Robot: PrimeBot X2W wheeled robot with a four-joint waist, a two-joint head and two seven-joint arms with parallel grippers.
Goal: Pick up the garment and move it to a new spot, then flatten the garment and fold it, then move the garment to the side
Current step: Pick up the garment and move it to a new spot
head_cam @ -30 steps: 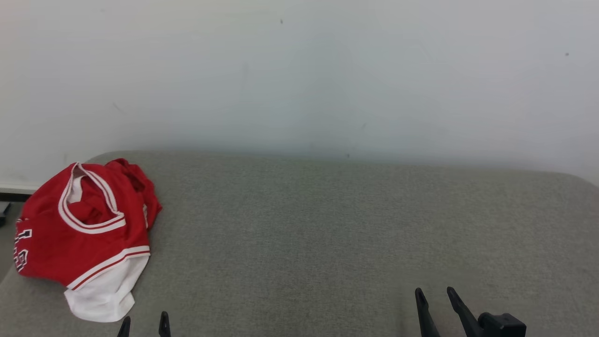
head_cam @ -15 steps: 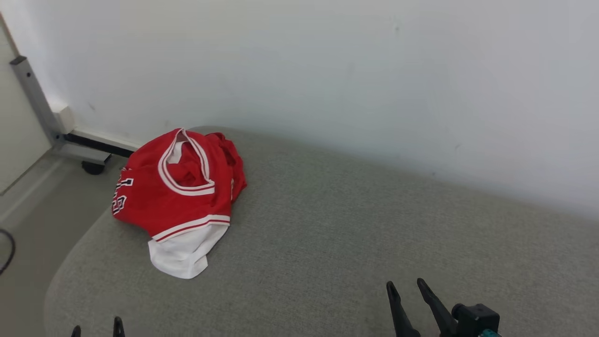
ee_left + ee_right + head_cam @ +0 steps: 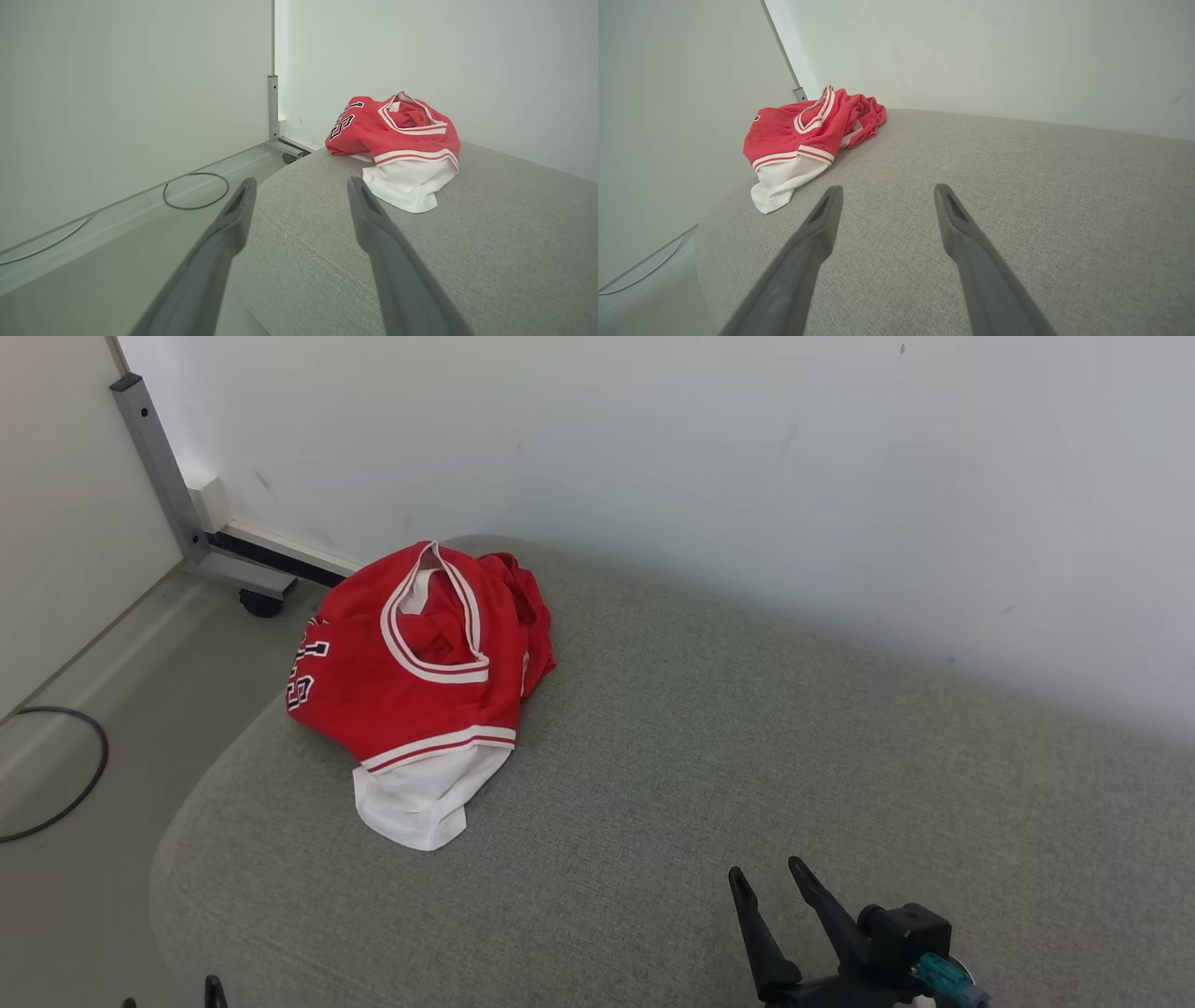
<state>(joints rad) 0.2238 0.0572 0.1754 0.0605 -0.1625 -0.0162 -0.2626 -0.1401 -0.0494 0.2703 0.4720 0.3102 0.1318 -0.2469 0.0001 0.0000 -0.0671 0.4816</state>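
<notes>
Two open, empty pincers, the left pincer [image 3: 301, 182] and the right pincer [image 3: 766, 868], are seen apart from the crumpled red-and-white jersey garment [image 3: 411, 681] at the left end of the grey fabric cushion [image 3: 747, 756]; a raised fold is best pinched deeply.

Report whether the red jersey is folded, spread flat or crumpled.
Crumpled: the jersey lies bunched in a heap on the grey cushion, its trimmed opening gaping.
</notes>
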